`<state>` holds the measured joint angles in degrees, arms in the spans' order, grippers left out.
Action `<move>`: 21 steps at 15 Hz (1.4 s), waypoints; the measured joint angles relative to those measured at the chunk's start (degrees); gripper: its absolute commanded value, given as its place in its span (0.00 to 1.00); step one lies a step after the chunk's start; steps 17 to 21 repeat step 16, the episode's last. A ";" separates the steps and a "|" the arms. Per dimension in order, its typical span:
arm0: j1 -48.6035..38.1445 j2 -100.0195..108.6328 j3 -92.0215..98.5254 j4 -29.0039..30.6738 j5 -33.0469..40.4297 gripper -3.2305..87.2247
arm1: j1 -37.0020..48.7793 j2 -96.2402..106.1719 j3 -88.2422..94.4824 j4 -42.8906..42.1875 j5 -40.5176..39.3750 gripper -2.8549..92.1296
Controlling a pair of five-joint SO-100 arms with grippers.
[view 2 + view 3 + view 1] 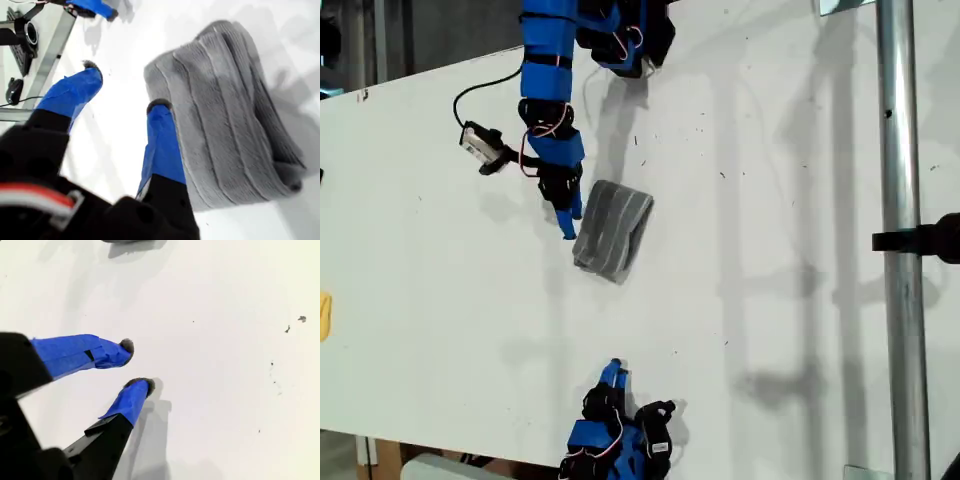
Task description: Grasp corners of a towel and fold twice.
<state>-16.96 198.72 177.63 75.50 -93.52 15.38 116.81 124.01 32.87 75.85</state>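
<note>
Towel (612,230): a grey cloth with fine pale stripes, folded into a compact, thick bundle; it lay on the white table (770,250) slightly toward the exterior view's left of centre, its long side tilted. In the first wrist view the towel (235,120) showed stacked layers along one edge.

Corners: not separately visible; they were tucked into the fold.

My first gripper (567,215): reached down from the top of the exterior view, its blue-taped tip just beside the towel's edge on the exterior view's left. In the first wrist view my first gripper (125,87) had its fingers clearly apart, with bare table between them; one fingertip (159,107) sat against the towel's edge, and nothing was clamped.

My second gripper (613,375): stood near the bottom edge of the exterior view, well apart from the towel. In the second wrist view my second gripper (134,365) had its fingers slightly parted, with only white table between them.

Yellow object (325,315): at the exterior view's left edge, partly cut off.

Metal pole (905,240): ran vertically along the exterior view's right.
</note>
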 measured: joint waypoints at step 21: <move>0.35 0.09 0.44 -0.35 35.77 0.15 | -0.18 71.63 41.92 48.08 9.58 0.10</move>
